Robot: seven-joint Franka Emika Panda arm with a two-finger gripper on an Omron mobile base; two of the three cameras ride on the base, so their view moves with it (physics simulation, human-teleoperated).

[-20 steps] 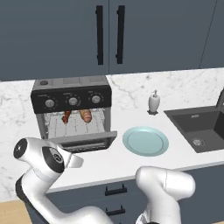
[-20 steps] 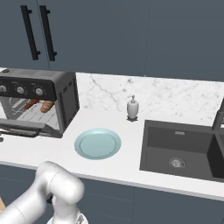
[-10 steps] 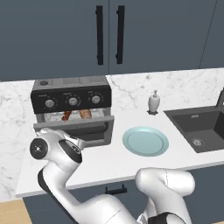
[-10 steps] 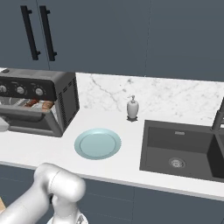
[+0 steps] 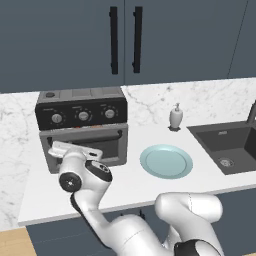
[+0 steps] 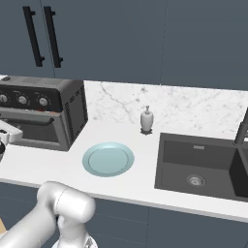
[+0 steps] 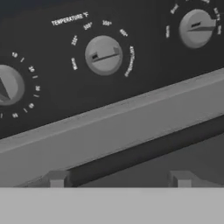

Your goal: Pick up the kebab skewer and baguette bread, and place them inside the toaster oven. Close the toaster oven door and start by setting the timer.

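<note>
Toaster oven door (image 5: 85, 144) almost shut, contents barely showing.

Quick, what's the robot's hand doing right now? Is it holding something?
Hand: up against the almost shut toaster oven door, no food in it; whether it is open or closed cannot be told.

Even, flat rendered light in both base views, no clear source. Soft faint shadow under the round pale-blue plate (image 5: 166, 161) at frame centre. White marble counter (image 6: 145, 160) bright, no glare; dark navy cabinets (image 5: 125, 40) up top dim. Hand view soft, slightly blurred: dial text on the black control panel (image 7: 131, 87) fuzzy.
</note>
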